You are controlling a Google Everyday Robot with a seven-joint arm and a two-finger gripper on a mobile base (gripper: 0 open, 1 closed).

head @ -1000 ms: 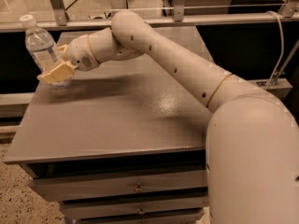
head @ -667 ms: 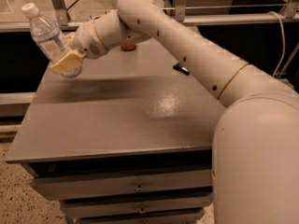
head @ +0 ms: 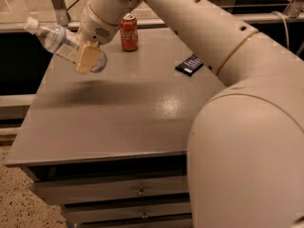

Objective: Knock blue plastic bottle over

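Tilting further than before, the blue plastic bottle (head: 59, 41) is hanging over your desk (head: 123, 113), pincer (head: 91, 60) gripping it.

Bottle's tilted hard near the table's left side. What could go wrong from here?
1. The blue plastic bottle leans at the gripper, cap out past the table's left edge; it may drop or roll to the floor instead of resting on top.
2. The Coca-Cola can stands close beside the arm; a sweep that way might topple it too.

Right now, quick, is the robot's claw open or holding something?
Gripper: closed on the blue plastic bottle, holding it tilted above the left side of the table.
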